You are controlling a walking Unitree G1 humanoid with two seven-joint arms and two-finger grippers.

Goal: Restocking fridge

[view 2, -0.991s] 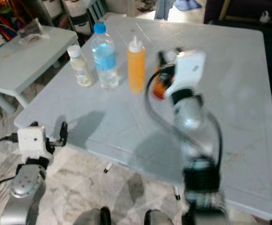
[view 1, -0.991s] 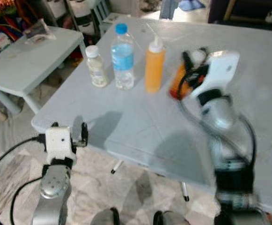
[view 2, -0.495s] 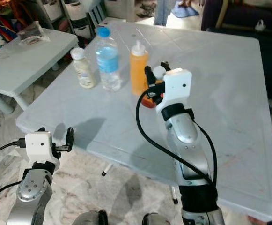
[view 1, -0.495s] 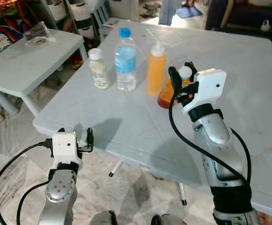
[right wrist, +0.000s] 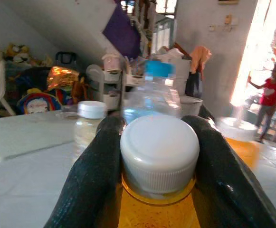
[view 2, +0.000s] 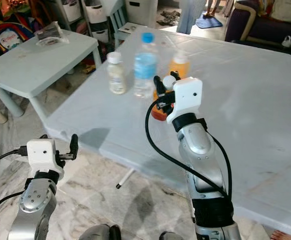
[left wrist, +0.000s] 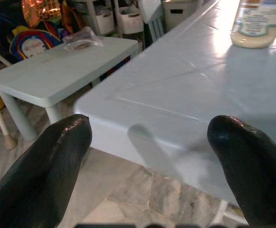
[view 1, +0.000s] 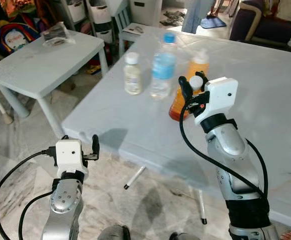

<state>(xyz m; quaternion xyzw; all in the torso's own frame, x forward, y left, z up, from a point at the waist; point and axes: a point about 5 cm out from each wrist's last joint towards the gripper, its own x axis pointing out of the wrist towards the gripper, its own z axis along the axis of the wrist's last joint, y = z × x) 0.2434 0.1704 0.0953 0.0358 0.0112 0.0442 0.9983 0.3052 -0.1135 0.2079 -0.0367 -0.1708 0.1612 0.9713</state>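
My right gripper (view 1: pixel 189 86) is shut on the neck of a bottle of orange liquid (view 1: pixel 177 103) with a white cap (right wrist: pixel 159 151); the black fingers (right wrist: pixel 96 175) press in on both sides. The bottle leans over the white table (view 1: pixel 265 105). Behind it stand a small cream bottle (view 1: pixel 131 74), a clear water bottle (view 1: pixel 163 67) with a blue cap, and an orange squeeze bottle (view 1: pixel 198 62). My left gripper (view 1: pixel 92 146) hangs open and empty just off the table's near left edge (left wrist: pixel 142 128).
A low white side table (view 1: pixel 35 62) with a plastic packet (view 1: pixel 55 32) stands to the left. Storage bins and toys crowd the back left. A dark sofa (view 1: pixel 270 25) lies beyond the table. A person (right wrist: pixel 263 95) stands far off in a bright doorway.
The whole view has shifted, so the camera moved. The right arm, blurred a second ago, now holds the orange bottle, which sits in front of the squeeze bottle instead of to its right.
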